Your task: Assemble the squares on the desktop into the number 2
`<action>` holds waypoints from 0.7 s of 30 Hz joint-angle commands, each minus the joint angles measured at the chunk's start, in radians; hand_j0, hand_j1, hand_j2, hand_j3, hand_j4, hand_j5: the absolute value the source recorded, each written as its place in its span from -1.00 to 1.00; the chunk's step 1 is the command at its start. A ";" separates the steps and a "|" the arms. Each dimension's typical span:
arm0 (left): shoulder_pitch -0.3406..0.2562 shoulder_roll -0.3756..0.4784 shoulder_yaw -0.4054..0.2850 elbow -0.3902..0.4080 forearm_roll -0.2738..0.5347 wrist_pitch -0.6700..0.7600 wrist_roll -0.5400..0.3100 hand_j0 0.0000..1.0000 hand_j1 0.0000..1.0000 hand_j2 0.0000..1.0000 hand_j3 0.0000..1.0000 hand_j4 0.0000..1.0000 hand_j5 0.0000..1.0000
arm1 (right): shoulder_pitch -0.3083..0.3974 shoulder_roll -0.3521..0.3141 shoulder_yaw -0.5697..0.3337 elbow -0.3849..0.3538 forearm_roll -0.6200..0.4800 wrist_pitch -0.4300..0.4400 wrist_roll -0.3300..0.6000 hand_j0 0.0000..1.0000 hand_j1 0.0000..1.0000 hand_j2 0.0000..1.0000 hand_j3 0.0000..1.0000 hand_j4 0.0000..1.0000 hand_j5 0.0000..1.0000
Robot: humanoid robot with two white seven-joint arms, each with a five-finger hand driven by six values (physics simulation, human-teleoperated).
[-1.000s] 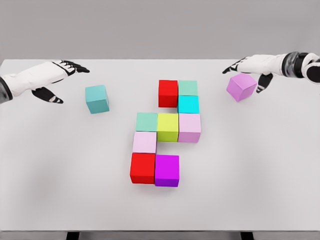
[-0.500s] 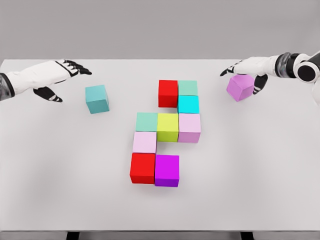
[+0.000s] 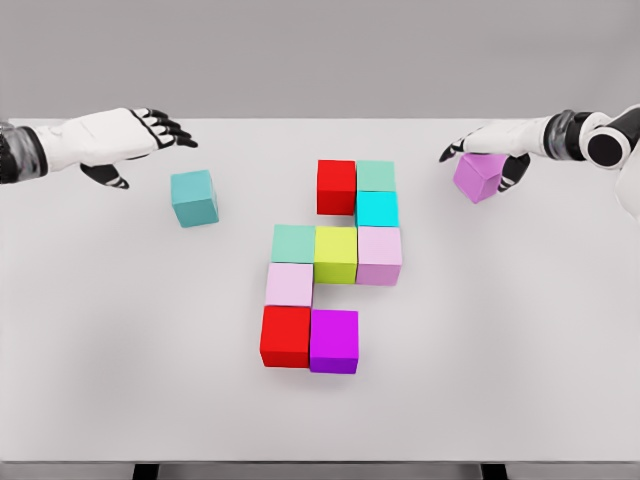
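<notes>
Several coloured cubes sit joined in the middle of the white table [image 3: 100,330]: red [image 3: 337,187], mint [image 3: 375,176], cyan [image 3: 376,209], lilac [image 3: 379,256], yellow-green [image 3: 336,254], mint [image 3: 294,243], pale pink [image 3: 290,284], red [image 3: 286,336] and magenta [image 3: 334,341]. A teal cube [image 3: 194,197] stands alone at the left. My left hand [image 3: 150,140] hovers open up and to the left of it. A purple cube [image 3: 478,178] lies at the right. My right hand [image 3: 482,150] is spread over its top, thumb by its right side, fingers not closed.
The table's far edge runs just behind both hands. Bare tabletop lies at the lower left and lower right. Two dark table legs show at the bottom edge.
My left hand has lifted and shifted a little right toward the teal cube. My right hand has drawn in over the purple cube, which has stayed in place.
</notes>
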 commanded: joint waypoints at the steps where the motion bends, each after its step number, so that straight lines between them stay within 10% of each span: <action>1: 0.000 -0.013 0.002 0.001 -0.016 0.000 0.000 1.00 1.00 1.00 1.00 1.00 1.00 | 0.000 0.000 -0.003 0.001 0.007 0.002 0.000 0.65 0.65 0.65 0.65 0.65 0.65; 21: 0.008 -0.099 0.001 0.015 -0.090 0.000 -0.022 1.00 1.00 1.00 1.00 1.00 1.00 | -0.015 -0.035 -0.013 -0.085 0.029 0.002 0.000 0.11 0.11 0.11 0.11 0.11 0.11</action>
